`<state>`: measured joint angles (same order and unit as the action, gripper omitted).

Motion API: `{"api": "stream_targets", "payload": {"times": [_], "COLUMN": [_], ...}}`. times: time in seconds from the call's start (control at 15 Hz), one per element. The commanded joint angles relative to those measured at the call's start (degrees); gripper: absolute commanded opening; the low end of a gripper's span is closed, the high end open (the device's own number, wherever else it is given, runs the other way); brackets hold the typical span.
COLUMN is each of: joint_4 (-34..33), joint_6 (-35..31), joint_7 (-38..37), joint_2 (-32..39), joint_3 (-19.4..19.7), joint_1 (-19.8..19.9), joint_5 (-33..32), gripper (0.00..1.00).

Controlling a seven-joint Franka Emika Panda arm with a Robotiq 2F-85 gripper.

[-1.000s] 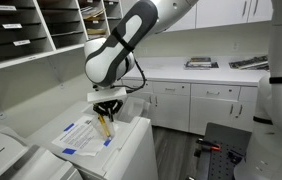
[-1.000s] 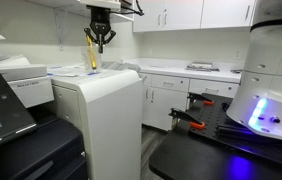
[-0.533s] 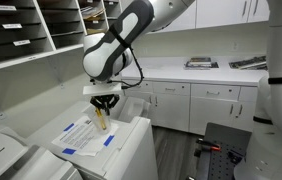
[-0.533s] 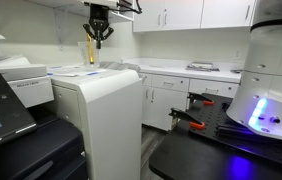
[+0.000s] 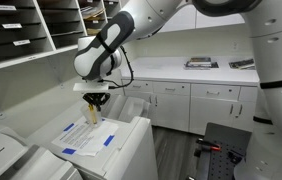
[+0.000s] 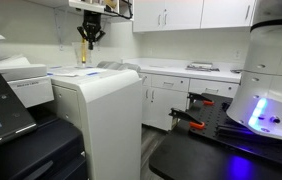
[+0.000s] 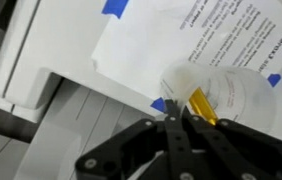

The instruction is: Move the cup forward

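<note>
Cup [image 5: 92, 115] and gripper [image 5: 95, 104] sit left of centre in both exterior views. The tall, narrow yellow-amber cylinder stands inside the clear cup below the gripper, not between the fingers. In an exterior view the cup [image 6: 84, 52] stands upright under the gripper [image 6: 88, 40], and its base looks just clear of the surface below, though contact cannot be ruled out. In the wrist view the two dark fingers rise from the bottom edge and meet at the gripper [image 7: 171, 118]. They are pressed together on the near wall of the cup [image 7: 201, 104], whose clear rim and amber inside lie just right of them. The jaws are clamped on the cup.

From the left, there is one bank of pigeonhole shelves [image 5: 31, 30] in the upper left. Below it is one white office machine [image 5: 131, 150] bearing one printed paper sheet [image 5: 86, 140], and the cup is over that sheet. The wrist view shows three blue patches at the edges of the sheet [image 7: 151, 50]. To the right runs one counter [image 5: 201, 75] over white cabinets. There is one cup and one gripper.
</note>
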<state>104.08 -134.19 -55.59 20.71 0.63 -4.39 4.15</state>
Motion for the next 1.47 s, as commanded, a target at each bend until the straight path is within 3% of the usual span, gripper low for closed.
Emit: {"api": "stream_targets", "payload": {"times": [0.0,0.73,0.8,1.0,1.4], "joint_4": [-6.1,-9.31,-9.2,-8.01,-3.09], "joint_6": [2.37,2.01,2.12,1.67,-1.4], "joint_7": [-0.99,0.22,0.19,0.51,2.18], "joint_2": [3.98,7.38,7.27,6.4,0.79], "joint_3": [1.07,1.79,1.82,1.71,1.38], "joint_1": [-0.83,-0.38,-0.39,-0.14,-0.22], "joint_5": [1.98,4.9,4.9,5.5,6.1], "gripper": [0.01,0.01,0.27,0.44,0.9]}}
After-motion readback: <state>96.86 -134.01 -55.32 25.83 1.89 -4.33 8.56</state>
